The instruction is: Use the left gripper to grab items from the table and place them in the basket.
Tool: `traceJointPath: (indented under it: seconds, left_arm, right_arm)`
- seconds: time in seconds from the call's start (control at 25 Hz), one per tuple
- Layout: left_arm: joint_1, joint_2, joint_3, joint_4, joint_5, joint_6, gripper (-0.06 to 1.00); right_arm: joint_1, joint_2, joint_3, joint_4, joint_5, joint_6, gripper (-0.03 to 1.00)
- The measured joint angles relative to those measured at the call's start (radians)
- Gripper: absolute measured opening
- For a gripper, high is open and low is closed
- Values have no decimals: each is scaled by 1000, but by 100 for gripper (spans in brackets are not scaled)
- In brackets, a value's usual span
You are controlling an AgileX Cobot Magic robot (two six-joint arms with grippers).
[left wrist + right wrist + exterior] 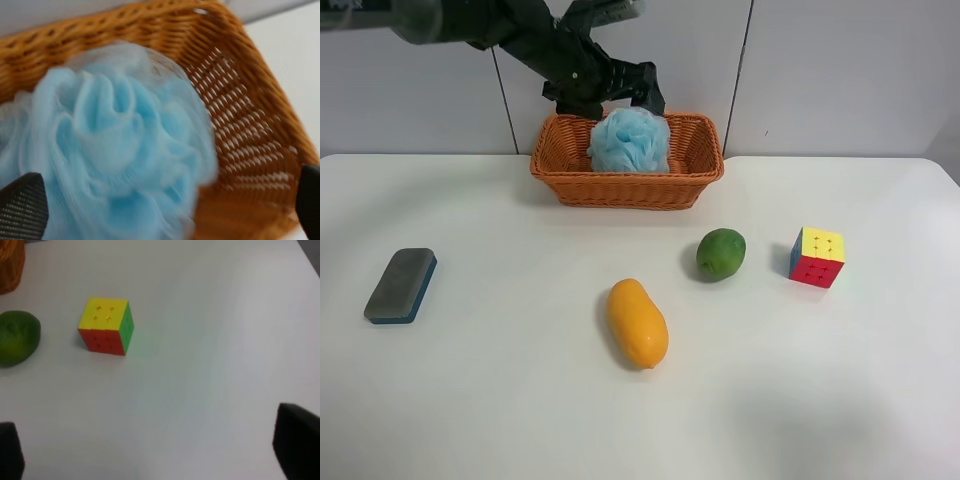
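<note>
Over the basket (pixel 620 190), left pincer (pixel 165 210) hangs spread apart above the pouf (pixel 630 140); right pincer (pixel 154 447) apart too.

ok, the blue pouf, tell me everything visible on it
The pouf is a fluffy light-blue ball of gathered mesh, ruffled and slightly see-through at the edges. It sits inside the basket, near the middle, bulging above the rim. No cord shows. The left gripper hangs just above it with fingers spread wide to either side; whether they touch the mesh is unclear.
</note>
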Motion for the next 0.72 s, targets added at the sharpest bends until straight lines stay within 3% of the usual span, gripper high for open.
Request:
traceJointPath:
  seconds: [0.2,0.56,0.72]
  left_arm:
    - [33,-115,0,24,218,-66,99]
    - [41,-351,0,316,582,-162,99]
    - [41,-449,28,387,645,-164,99]
  right_arm:
    - [0,0,0,0,0,0,99]
    - [0,0,0,0,0,0,99]
    - [0,0,0,0,0,0,99]
